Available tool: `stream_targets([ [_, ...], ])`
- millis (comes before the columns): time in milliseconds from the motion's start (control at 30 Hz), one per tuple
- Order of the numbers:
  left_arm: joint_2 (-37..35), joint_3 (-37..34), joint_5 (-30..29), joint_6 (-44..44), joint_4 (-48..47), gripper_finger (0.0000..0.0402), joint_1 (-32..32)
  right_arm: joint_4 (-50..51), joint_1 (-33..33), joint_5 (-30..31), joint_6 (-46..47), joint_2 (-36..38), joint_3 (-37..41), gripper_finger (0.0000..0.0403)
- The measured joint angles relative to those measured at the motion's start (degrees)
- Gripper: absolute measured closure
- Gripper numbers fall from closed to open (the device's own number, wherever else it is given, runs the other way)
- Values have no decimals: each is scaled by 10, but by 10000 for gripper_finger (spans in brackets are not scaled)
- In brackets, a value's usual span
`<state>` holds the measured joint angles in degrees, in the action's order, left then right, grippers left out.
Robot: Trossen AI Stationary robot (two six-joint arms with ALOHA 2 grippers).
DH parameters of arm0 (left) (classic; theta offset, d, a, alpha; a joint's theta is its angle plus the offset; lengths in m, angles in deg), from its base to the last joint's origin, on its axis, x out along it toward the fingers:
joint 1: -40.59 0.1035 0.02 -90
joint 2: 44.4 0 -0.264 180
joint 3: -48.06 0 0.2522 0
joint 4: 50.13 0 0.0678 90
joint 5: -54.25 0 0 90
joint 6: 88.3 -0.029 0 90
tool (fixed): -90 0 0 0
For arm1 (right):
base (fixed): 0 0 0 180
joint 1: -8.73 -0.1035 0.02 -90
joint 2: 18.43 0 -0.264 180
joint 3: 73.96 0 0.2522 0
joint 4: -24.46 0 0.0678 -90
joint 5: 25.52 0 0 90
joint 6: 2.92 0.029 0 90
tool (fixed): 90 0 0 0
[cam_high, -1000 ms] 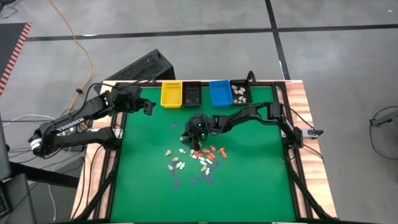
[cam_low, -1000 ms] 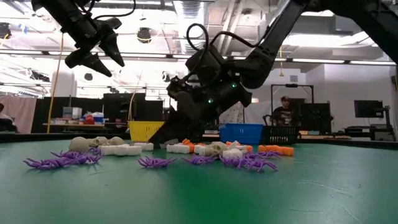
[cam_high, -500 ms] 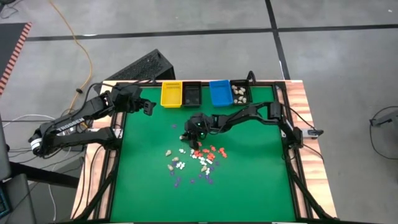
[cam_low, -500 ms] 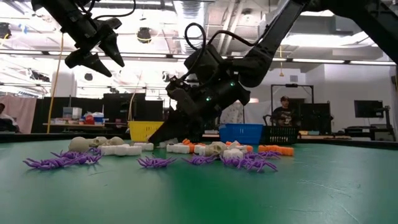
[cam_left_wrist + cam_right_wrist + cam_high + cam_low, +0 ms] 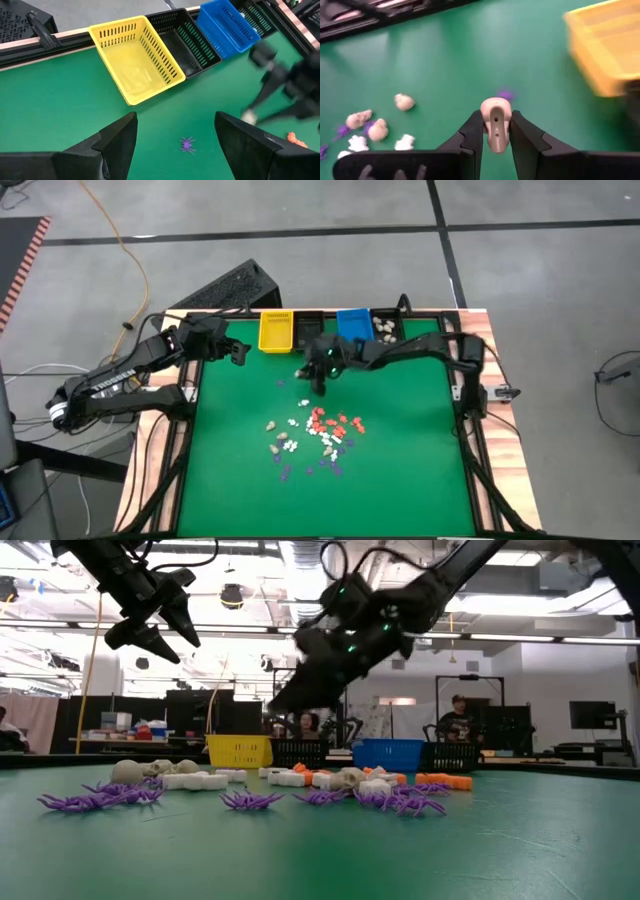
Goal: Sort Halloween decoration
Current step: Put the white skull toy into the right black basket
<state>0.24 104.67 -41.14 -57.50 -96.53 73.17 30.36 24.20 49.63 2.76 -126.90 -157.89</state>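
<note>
The right hand has lifted off the pile and swung toward the row of bins; a second ago it was low over the scattered decorations, and now it hangs clear above the tabletop, with the pile behind and below it. It is clenched on a cream skull, pinched upright between its two fingers. That reads as a finished pick, with the carry to a bin under way. Ahead of the hand stand the yellow bin, a black bin just beside it, the blue bin, and at the far end another black bin that already holds cream pieces, so that is probably where this skull belongs. The left hand has not moved: it waits raised at its own side of the tabletop, near the yellow bin, fingers spread and holding nothing, with one purple spider on the green cloth just in front of it. The moving arm shows blurred from the left wrist, so its grip cannot be checked there. From table height the skull is hard to make out against the dark hand, and the near black bin's contents cannot be seen.
</note>
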Motion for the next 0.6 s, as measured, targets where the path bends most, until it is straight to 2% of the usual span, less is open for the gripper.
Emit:
stream_targets([
  [233, 0, 0, 0, -2, 1, 145, 0, 195, 72, 10, -69, 116, 25, 301],
  [400, 0, 0, 0, -2, 1, 145, 0, 300, 132, 74, -105, 200, 57, 301],
  [600, 0, 0, -3, 1, 1, 145, 0, 334, 190, 135, -103, 239, 108, 301],
])
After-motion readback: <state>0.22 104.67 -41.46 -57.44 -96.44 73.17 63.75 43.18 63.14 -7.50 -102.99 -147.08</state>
